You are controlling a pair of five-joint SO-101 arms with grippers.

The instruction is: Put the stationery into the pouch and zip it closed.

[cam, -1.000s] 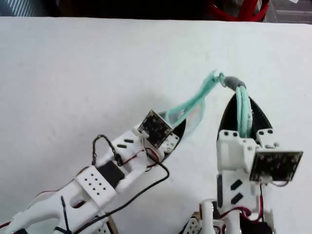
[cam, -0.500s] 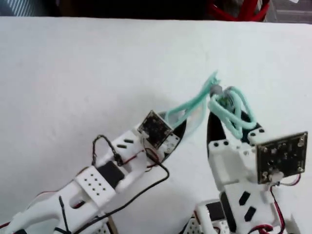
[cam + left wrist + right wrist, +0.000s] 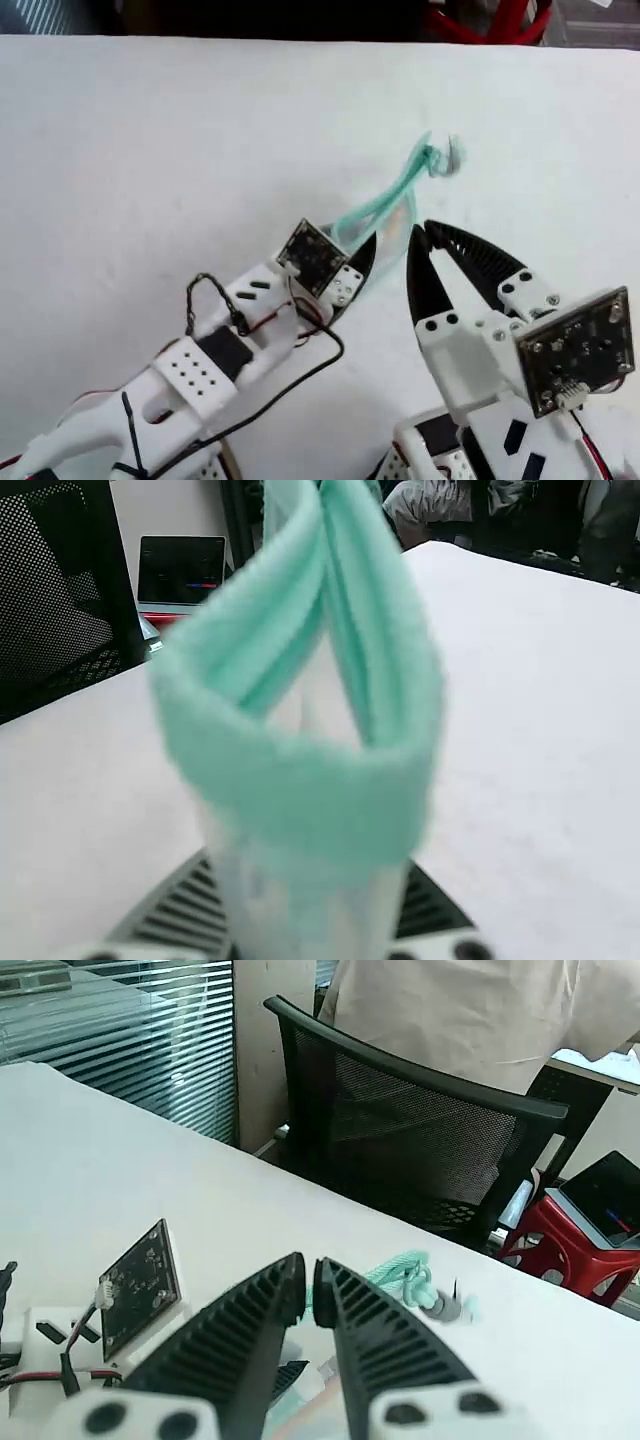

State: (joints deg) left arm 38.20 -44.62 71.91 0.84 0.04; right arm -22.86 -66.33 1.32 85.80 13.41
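Mint-green and see-through, the pouch (image 3: pixel 388 208) is clamped at its near end by the left gripper (image 3: pixel 358 262), its long axis slanting over the desk (image 3: pixel 150 150) toward the far right, ending in the zip pull (image 3: pixel 445 157). The right gripper (image 3: pixel 420 230) is nearer that pull, which lies just beyond its tips. Its fingers look closed on nothing, though its wrist view hints at a slim gap.

You work on a white table (image 3: pixel 150 150) with a plain, evenly lit top. Past its far edge you find a black mesh chair (image 3: pixel 420 1150) with a curved backrest frame. Just beside the chair stands a red stool (image 3: pixel 570 1250), and a dark screen device (image 3: pixel 605 1195) rests on it. Horizontal window blinds (image 3: pixel 110 1030) cover the glazing on the other side of the chair. A pale wall (image 3: pixel 160 508) stands behind the furniture.
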